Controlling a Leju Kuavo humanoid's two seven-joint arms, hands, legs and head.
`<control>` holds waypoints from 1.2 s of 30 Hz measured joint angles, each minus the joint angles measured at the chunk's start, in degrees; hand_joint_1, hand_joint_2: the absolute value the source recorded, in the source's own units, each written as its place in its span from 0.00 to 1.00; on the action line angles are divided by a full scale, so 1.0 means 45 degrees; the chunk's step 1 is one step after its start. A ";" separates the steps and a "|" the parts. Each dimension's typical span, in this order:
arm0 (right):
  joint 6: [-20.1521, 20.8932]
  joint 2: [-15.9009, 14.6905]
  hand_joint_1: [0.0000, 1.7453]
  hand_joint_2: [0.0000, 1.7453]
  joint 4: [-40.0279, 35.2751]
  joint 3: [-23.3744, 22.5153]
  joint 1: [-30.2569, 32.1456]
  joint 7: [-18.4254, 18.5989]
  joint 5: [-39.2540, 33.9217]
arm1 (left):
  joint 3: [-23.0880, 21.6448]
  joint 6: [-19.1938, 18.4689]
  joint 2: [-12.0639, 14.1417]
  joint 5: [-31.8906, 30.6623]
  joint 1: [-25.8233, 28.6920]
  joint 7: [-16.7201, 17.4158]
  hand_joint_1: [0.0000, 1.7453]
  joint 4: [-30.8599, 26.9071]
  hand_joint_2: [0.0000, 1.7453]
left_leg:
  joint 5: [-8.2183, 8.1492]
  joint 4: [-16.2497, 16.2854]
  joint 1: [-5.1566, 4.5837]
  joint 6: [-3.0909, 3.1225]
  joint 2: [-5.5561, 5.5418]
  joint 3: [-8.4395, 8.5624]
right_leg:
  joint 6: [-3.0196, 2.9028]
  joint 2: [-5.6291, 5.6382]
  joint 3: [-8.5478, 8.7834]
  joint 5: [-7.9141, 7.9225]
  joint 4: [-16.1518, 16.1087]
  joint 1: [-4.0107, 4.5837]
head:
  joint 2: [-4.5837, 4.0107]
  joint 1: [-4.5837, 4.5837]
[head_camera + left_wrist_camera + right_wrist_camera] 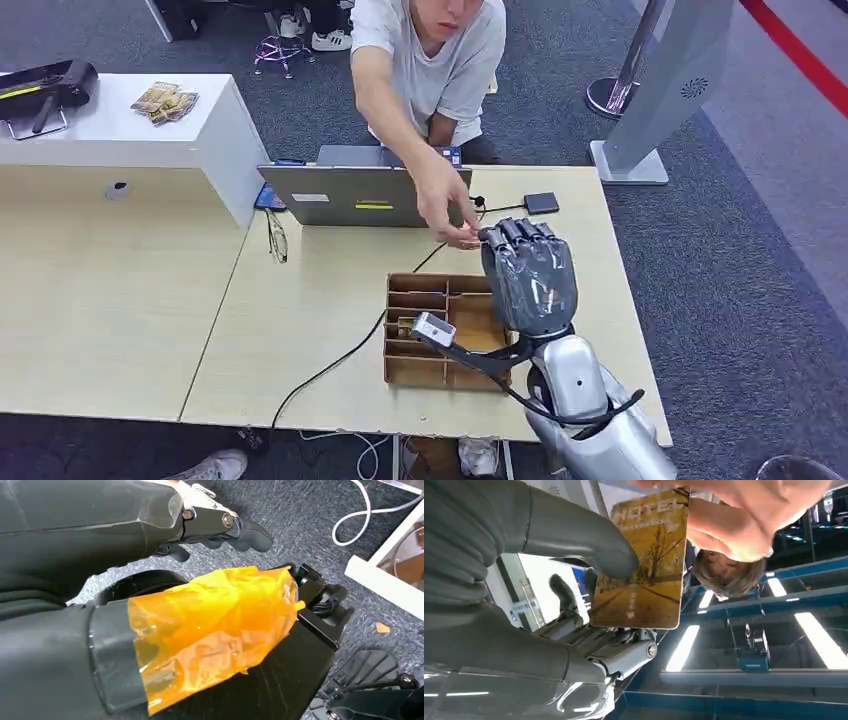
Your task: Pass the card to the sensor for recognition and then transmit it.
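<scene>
My right hand (pixel 530 275) is raised above the table, palm away from the head camera. In the right wrist view its thumb (pixel 589 545) and fingers pinch a card (pixel 644 565) printed with a yellow autumn road. A person's hand (pixel 744 515) grips the card's other end, and in the head view that hand (pixel 445 205) reaches to my fingertips. A small black sensor (pixel 541 203) with a cable lies on the table beyond my hand. My left hand (pixel 125 540) hangs over the carpet, its thumb wrapped in orange tape, holding nothing.
A wooden divided tray (pixel 425 372) sits under my right wrist. A grey laptop (pixel 360 190) stands at the table's far edge, with the person leaning over behind it. A black cable (pixel 330 365) runs across the table. Glasses (pixel 276 237) lie left of the laptop.
</scene>
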 joint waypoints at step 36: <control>0.2203 -0.0049 1.00 1.00 -0.3119 -0.0515 0.2732 -0.4295 -1.1074 | 0.0005 0.0787 0.0078 0.1428 0.0384 -0.0554 0.00 0.0000 0.00 | -0.0016 0.0000 -0.0002 0.0021 0.0000 -0.0004 | 0.0009 0.0002 -0.0005 -0.0009 -0.0013 0.0000 | 0.0000 0.0000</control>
